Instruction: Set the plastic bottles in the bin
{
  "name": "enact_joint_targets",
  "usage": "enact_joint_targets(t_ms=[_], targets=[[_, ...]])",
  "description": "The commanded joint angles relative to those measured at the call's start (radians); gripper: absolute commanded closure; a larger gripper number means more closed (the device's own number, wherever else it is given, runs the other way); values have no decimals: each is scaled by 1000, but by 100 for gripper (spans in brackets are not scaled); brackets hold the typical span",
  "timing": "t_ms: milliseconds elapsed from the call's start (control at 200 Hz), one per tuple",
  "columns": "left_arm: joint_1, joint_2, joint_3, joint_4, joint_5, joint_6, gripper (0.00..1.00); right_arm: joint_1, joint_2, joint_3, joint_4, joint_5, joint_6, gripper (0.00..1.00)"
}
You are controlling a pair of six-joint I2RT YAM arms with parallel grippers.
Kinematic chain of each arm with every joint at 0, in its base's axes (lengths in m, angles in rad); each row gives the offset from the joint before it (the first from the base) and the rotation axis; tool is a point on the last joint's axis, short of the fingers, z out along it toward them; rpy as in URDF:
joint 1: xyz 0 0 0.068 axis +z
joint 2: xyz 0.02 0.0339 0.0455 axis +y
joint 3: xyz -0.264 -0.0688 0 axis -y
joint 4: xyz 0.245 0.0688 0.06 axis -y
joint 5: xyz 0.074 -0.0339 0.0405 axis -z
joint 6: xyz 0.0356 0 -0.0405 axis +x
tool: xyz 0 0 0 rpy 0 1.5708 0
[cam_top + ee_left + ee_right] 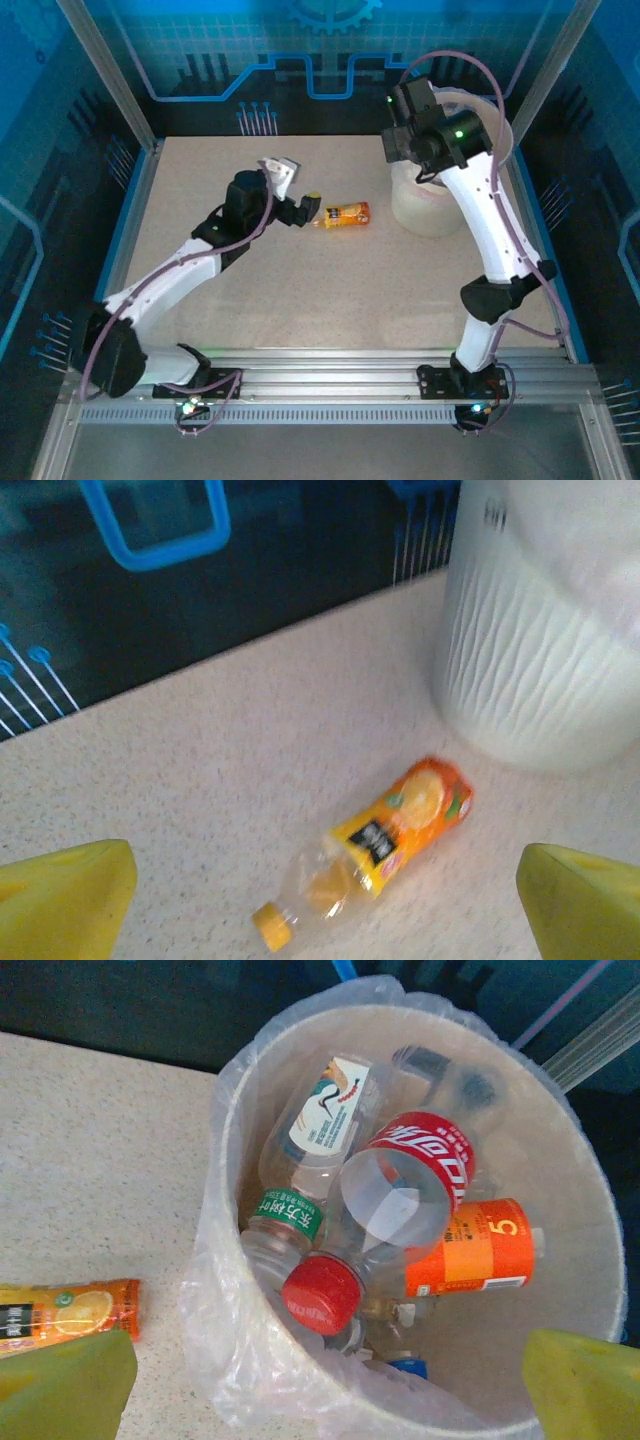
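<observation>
An orange-labelled plastic bottle (343, 215) with a yellow cap lies on its side on the table, cap toward my left arm. My left gripper (305, 208) hovers just left of it, open, and the bottle (385, 845) shows between and beyond its yellow fingertips (65, 900). The bin (430, 210) stands right of the bottle, lined with a clear bag. My right gripper (325, 1390) hangs open above the bin's near rim (225, 1160) with nothing between its fingers. Inside lie several bottles, among them a red-labelled one (400, 1200) with a red cap and an orange-labelled one (470, 1250).
The table is a speckled beige surface (300, 290) fenced by blue walls and aluminium posts. The bin's ribbed wall (540, 660) rises close beyond the lying bottle. Bare table lies left of and in front of the bottle.
</observation>
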Motion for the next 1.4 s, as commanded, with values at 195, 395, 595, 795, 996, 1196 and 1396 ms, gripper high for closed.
enact_joint_targets(t_ms=[195,395,595,795,996,1196,1396], targets=[[10,357,222,-221,174,304,1,18,-264,-211,119,-44,52,0],[10,578,445,-400,142,401,1,18,-372,-312,166,-57,73,0],[10,697,565,-490,152,430,1,16,-403,-348,173,-51,82,0],[10,777,638,-536,120,433,1,17,-401,-367,179,-55,87,0],[10,841,688,-577,94,435,1,18,-397,-382,188,-59,93,0],[10,852,676,-601,70,426,12,16,-405,-409,203,-65,105,0],[11,831,645,-594,79,402,37,13,-430,-479,240,-79,131,0]])
